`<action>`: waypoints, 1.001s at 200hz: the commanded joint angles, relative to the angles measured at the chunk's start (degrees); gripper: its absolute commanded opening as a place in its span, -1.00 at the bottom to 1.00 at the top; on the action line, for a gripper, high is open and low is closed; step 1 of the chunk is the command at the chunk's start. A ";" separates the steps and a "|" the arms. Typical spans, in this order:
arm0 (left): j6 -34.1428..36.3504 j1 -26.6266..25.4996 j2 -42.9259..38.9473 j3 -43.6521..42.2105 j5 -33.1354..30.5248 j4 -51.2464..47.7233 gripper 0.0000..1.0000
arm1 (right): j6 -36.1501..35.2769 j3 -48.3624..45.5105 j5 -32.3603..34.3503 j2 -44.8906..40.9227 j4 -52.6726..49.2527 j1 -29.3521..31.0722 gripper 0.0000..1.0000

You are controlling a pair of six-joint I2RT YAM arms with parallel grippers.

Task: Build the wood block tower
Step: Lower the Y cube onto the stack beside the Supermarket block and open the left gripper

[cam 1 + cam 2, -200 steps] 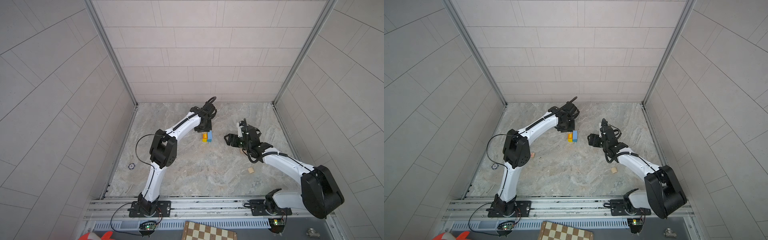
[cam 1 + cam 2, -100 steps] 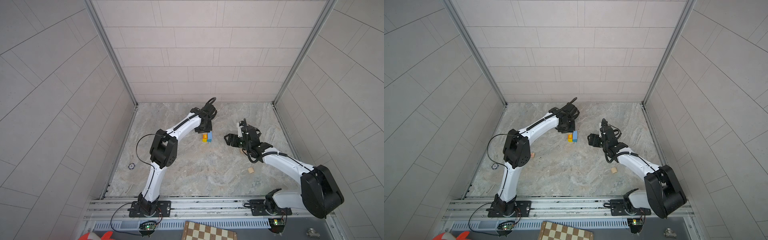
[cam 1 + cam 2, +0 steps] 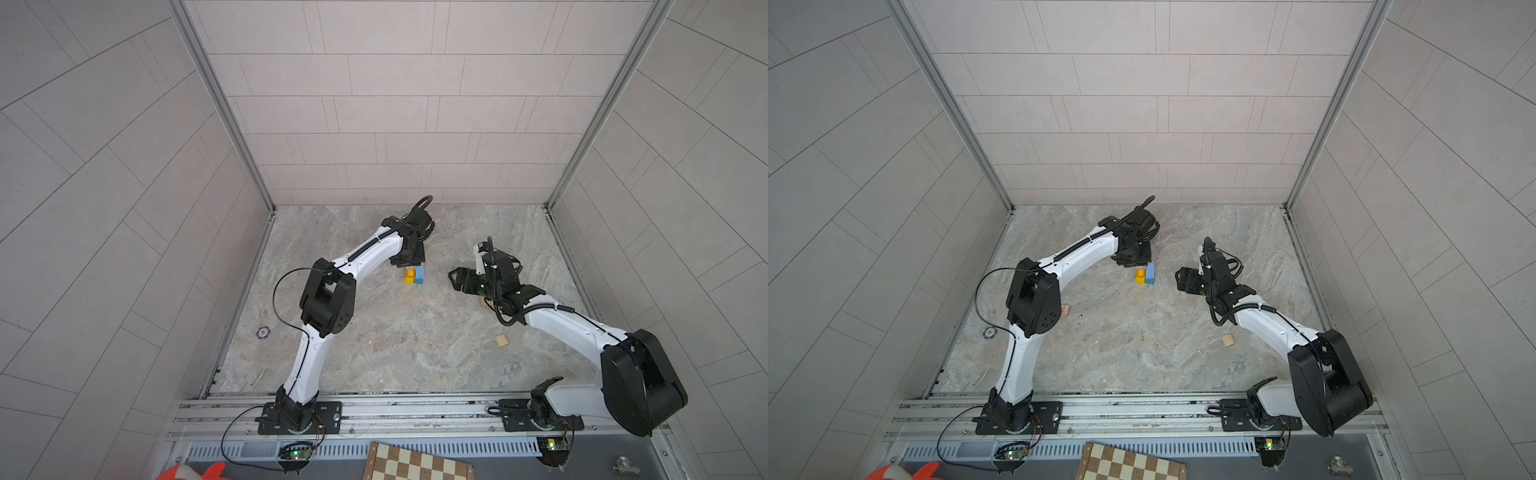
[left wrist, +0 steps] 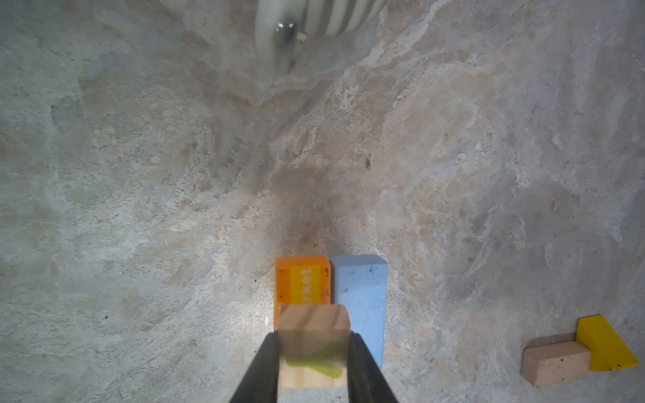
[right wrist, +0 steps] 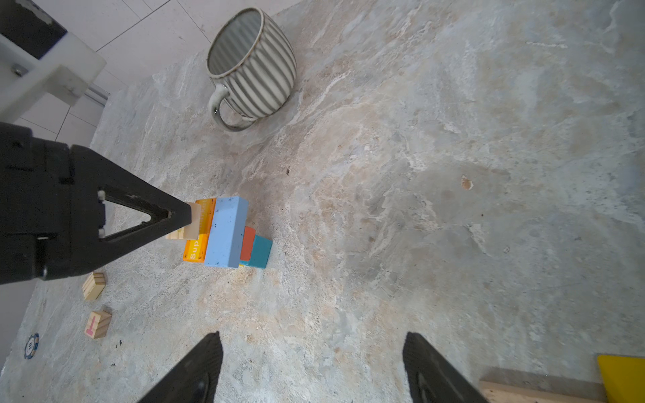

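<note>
I have the left end effector [image 4: 313, 336] clamped on a pale lettered cube [image 4: 314, 363]. Its two fingers pinch opposite side faces, which leaves the underside free to land flat. In the left wrist view the cube hangs right over the orange brick [image 4: 303, 282], which I take to be its landing spot. I cannot tell whether it is touching yet.

The tower [image 3: 414, 275] stands a little toward twelve o'clock from the middle of the counter [image 3: 374, 353], with that end effector at its eleven o'clock. It is low and stepped. The orange brick and a light blue brick [image 5: 227, 232] lie side by side, long faces touching. The blue one rests on an orange-red block [image 5: 247, 242] and a teal block [image 5: 260, 252]. What carries the orange brick is hidden from me. The blue brick overhangs its supports, so I would set the cube down gently.

At the tower's three o'clock the right end effector [image 5: 312, 352] has its fingers wide apart with nothing between them. I judge it is parked clear to give the left arm room. A loose wooden block [image 3: 501, 340] lies at the tower's four o'clock, well apart from it.
</note>
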 commanded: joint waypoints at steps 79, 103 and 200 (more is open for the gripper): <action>0.24 -0.27 1.55 -0.55 -0.25 -0.52 -0.36 | 0.90 0.11 0.42 0.46 0.38 -0.23 0.66; 0.34 -0.24 1.75 -0.27 -0.39 -0.57 -0.31 | 0.91 0.12 0.45 0.45 0.36 -0.23 0.66; 1.29 -0.02 0.34 1.86 -2.54 -2.12 0.36 | 0.69 0.11 0.11 0.37 0.35 -0.23 0.66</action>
